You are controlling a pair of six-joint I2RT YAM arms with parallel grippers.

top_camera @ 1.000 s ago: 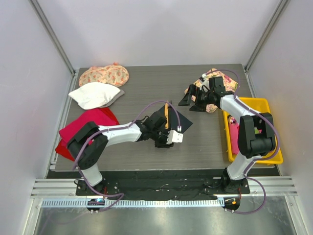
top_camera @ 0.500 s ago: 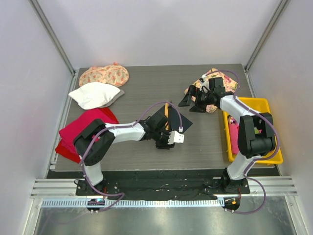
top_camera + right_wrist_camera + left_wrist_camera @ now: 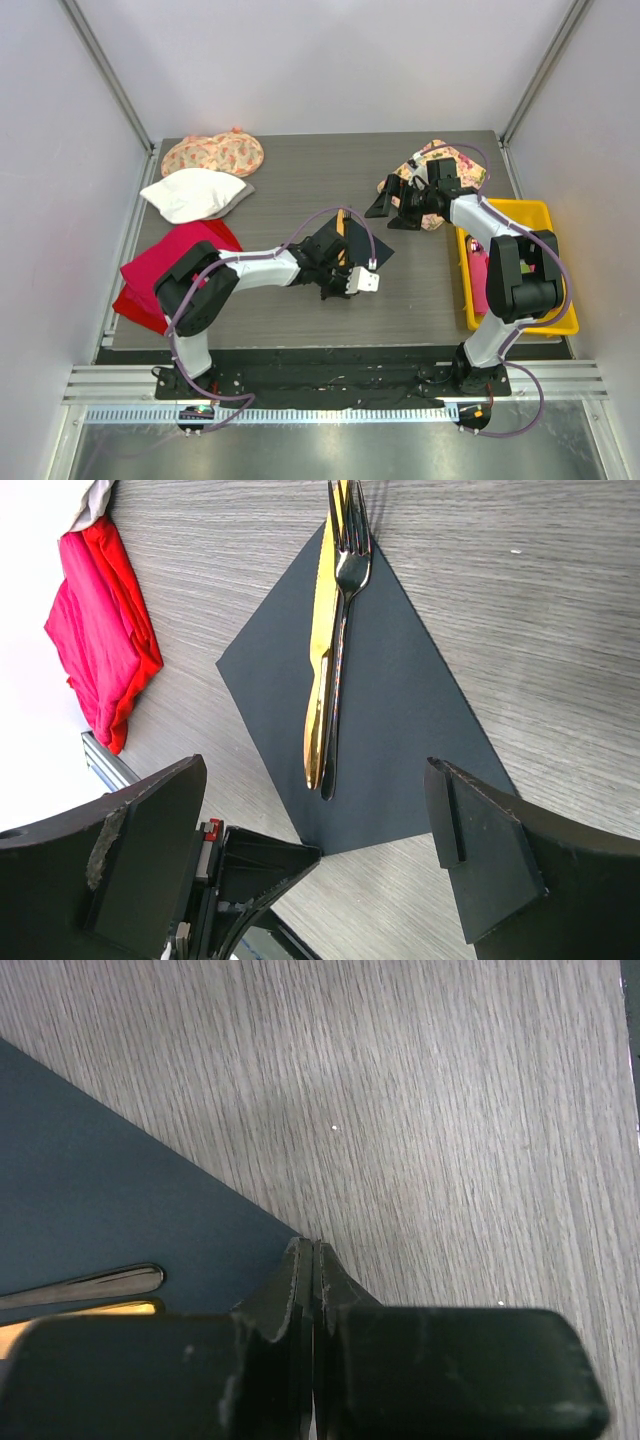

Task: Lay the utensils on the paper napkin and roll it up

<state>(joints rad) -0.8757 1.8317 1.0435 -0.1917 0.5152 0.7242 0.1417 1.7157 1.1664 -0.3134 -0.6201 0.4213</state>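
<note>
Left gripper (image 3: 311, 1246) fingers are pressing tight together, no gap, tips sitting right at 1 corner of the paper napkin (image 3: 120, 1190). Cannot tell if the paper corner is actually being caught between them. Napkin is lying flat on the grey wood table (image 3: 300, 170), near the middle, turned like a diamond in the top view. 2 handle ends are showing on the napkin just beside the left fingers, apart from them.

Right gripper (image 3: 312, 770) fingers are standing wide apart, holding nothing, hanging above the table just beside the napkin, right of centre.

The utensils (image 3: 325, 670) are lying side by side on the napkin along its diagonal, touching: 1 gold knife (image 3: 320, 630) and 1 darker shiny fork (image 3: 345, 590). Their heads are sticking past the napkin corner onto bare table.

Around: red cloth (image 3: 170, 260) is lying at the left edge under the left arm, white cloth (image 3: 195, 192) behind it, floral cloths (image 3: 213, 153) at far left, another floral cloth (image 3: 450, 158) under the right arm, yellow tray (image 3: 545, 215) on the right.
</note>
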